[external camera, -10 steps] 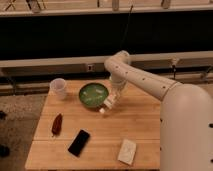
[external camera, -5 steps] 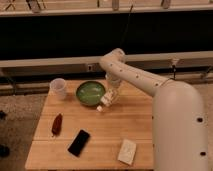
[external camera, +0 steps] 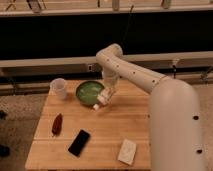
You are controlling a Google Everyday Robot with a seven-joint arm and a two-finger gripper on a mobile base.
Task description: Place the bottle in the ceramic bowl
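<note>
The green ceramic bowl (external camera: 88,91) sits on the wooden table (external camera: 107,130) at the back, left of centre. My gripper (external camera: 105,96) hangs at the bowl's right rim, well above the table. The whitish bottle (external camera: 100,100) is tilted in it, with its lower end pointing down-left beside the bowl's front right edge. The bottle is over the bowl's rim, not inside the bowl.
A translucent white cup (external camera: 59,87) stands left of the bowl. A dark red object (external camera: 57,123) lies near the left edge, a black phone (external camera: 79,142) at the front, and a flat white packet (external camera: 127,151) at front right. My white arm (external camera: 170,110) fills the right side.
The gripper with the bottle has moved slightly left and up. The bowl has shifted slightly left and back. The other things have not moved.
</note>
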